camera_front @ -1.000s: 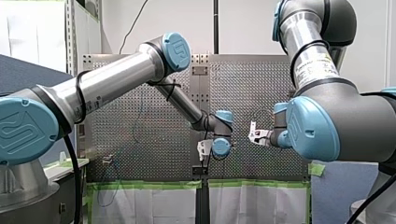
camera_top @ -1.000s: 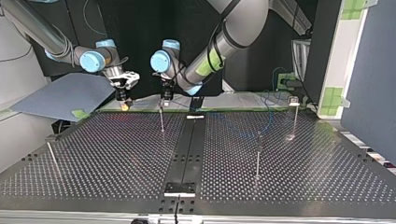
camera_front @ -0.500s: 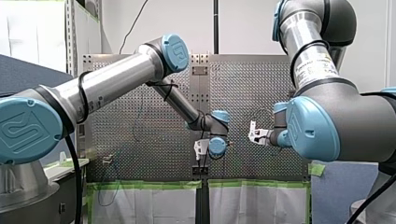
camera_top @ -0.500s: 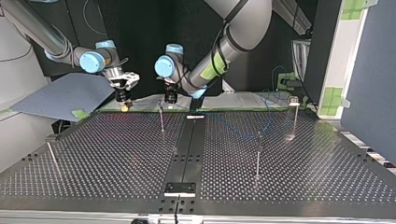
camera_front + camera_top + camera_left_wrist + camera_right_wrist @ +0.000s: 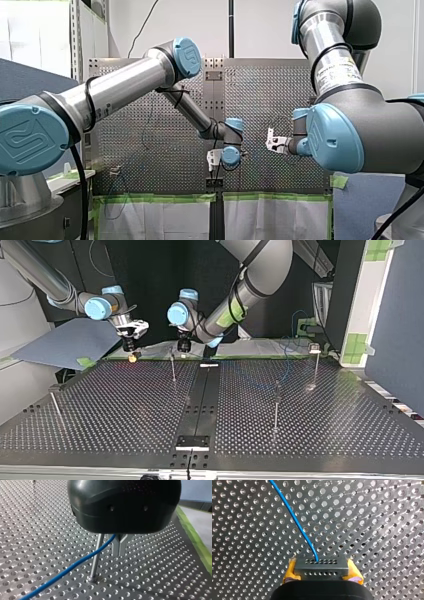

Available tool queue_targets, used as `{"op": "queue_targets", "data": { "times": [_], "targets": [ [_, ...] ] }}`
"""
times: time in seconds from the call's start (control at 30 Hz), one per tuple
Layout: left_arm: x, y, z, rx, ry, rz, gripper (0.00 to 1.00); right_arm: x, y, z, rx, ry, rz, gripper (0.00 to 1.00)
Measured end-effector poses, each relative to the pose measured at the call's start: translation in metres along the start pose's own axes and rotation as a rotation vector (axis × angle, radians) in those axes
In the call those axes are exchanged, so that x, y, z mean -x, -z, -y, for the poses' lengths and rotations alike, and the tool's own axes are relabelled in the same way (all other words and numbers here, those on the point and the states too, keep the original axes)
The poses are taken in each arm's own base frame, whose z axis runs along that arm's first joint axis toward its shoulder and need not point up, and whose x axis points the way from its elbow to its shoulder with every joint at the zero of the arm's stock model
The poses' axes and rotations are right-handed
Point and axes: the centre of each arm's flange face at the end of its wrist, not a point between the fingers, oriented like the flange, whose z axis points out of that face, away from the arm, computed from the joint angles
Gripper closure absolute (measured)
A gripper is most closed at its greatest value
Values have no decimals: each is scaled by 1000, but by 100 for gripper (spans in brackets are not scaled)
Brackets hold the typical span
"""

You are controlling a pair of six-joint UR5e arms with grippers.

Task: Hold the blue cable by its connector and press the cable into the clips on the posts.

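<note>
right gripper (image 5: 322, 571): yellow pads (image 5: 290, 572) squeeze the black connector (image 5: 321, 565) tight | left gripper (image 5: 120, 552): metal fingers (image 5: 116, 546) look closed round the blue cable (image 5: 75, 563), just beside a post (image 5: 96, 557) | post's clip: hidden | to do it well, I think: line the cable over the clip, push down slowly, hold the connector firm

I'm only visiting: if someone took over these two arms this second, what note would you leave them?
My right gripper: shut on the connector, blue cable leading off it over the perforated table.
My left gripper: shut on the blue cable, close beside a post.
Done: connector and cable are held.
To do: no view shows the cable seated in a clip, so pressing it in remains.
</note>
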Motion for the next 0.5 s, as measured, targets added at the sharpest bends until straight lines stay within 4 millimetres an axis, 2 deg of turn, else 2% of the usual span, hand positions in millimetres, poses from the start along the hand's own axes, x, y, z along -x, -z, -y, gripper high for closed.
{"op": "queue_targets", "data": {
  "times": [0.3, 0.5],
  "targets": [
    [24, -13, 13, -39, 22, 16, 100, -2, -2, 1, -10, 2, -4, 100],
    [33, -21, 7, -15, 25, 18, 100, -4, -4, 0, -11, 2, -9, 100]
  ]
}}
